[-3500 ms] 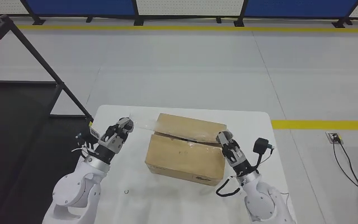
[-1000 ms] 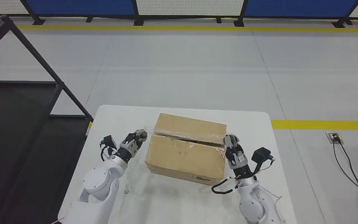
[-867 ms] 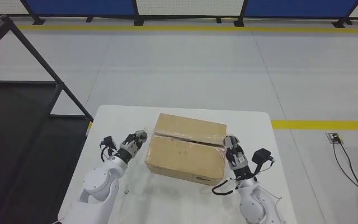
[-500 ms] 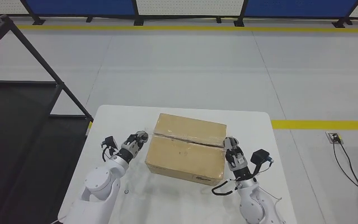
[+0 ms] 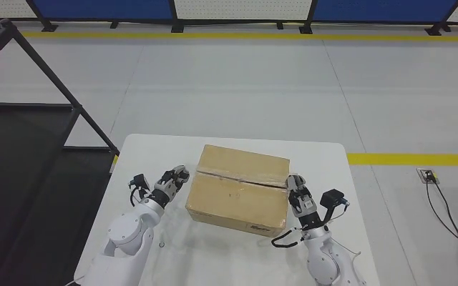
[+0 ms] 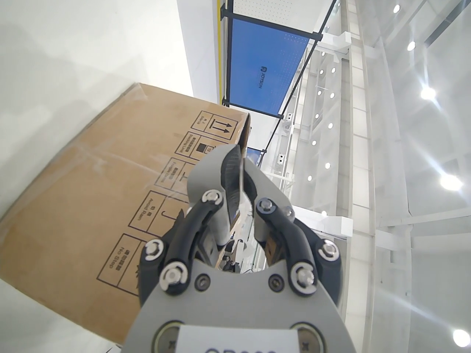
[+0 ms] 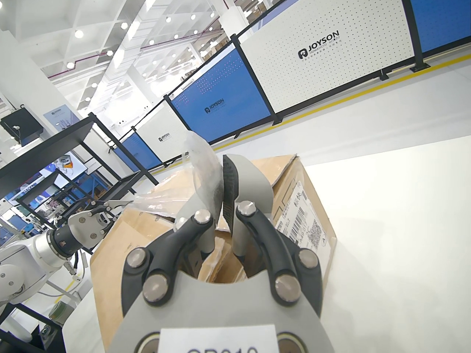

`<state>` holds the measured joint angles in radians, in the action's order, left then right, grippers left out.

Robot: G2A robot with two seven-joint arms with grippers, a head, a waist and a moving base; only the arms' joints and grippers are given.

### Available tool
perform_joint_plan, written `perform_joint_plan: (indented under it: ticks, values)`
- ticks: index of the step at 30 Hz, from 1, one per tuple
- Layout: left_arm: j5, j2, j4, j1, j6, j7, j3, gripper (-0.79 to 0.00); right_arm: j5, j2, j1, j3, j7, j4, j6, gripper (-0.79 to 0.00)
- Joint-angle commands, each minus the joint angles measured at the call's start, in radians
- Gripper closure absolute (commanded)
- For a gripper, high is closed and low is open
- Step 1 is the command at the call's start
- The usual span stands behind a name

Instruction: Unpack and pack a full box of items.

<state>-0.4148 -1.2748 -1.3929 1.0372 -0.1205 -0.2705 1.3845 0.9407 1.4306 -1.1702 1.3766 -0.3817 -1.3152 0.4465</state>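
A brown cardboard box (image 5: 236, 193) sits mid-table with its top seam slightly parted. My left gripper (image 5: 180, 173) is at the box's left end, level with the top edge, and is slightly open with a thin strip of clear tape between its fingers. In the right wrist view the tape (image 7: 147, 198) runs from that gripper (image 7: 110, 205) to the box top (image 7: 257, 170). My right gripper (image 5: 292, 184) is at the box's right end and is shut (image 7: 223, 174) on a loose flap of clear tape (image 7: 200, 163) that stands up above its fingertips.
The white table (image 5: 322, 161) has bare room in front of and behind the box. A small ring (image 5: 162, 244) lies near the front left. A black metal rack (image 5: 43, 71) stands to the left, and a black plug with its cable (image 5: 333, 196) hangs by the right arm.
The left gripper has come down and in from the table's left side to the box's left end, so the tape no longer stretches out. In the last second both arms barely moved.
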Motion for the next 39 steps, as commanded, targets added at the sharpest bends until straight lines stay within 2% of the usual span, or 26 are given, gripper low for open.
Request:
perform_joint_plan:
  ticks: [1, 14, 21, 23, 25, 26, 29, 33, 39]
  values:
    - [0.000, 0.000, -0.001, 0.001, 0.002, 0.001, 0.002, -0.142, -0.003, -0.001, -0.003, 0.002, 0.000, -0.002, 0.000, 0.000]
    - [-0.018, 0.002, -0.038, 0.028, 0.034, 0.030, 0.047, -0.142, -0.008, -0.006, -0.008, 0.003, -0.004, -0.011, 0.016, 0.000]
    - [-0.035, 0.004, -0.156, 0.038, 0.061, 0.044, 0.077, -0.135, 0.000, -0.008, -0.014, -0.001, -0.009, -0.022, 0.018, 0.000]
    - [-0.020, 0.005, -0.198, 0.034, 0.050, 0.036, 0.076, -0.099, 0.001, -0.009, -0.014, -0.001, -0.007, -0.022, 0.020, 0.000]
    - [0.002, 0.006, -0.226, 0.024, 0.029, 0.023, 0.069, 0.000, 0.002, -0.010, -0.014, -0.002, -0.004, -0.022, 0.021, 0.000]
    - [0.016, 0.007, -0.232, 0.016, 0.013, 0.015, 0.063, 0.000, 0.003, -0.010, -0.014, -0.002, -0.003, -0.022, 0.021, 0.000]
    - [0.056, 0.009, -0.223, -0.012, -0.045, -0.011, 0.041, 0.000, 0.004, -0.011, -0.015, -0.003, -0.004, -0.023, 0.022, 0.000]
    - [0.078, 0.008, -0.157, -0.058, -0.104, -0.029, 0.012, 0.000, 0.004, -0.012, -0.016, -0.003, -0.004, -0.024, 0.026, 0.000]
    - [0.095, 0.007, -0.112, -0.086, -0.144, -0.049, -0.010, 0.000, 0.001, -0.015, -0.018, -0.002, -0.005, -0.029, 0.039, 0.000]
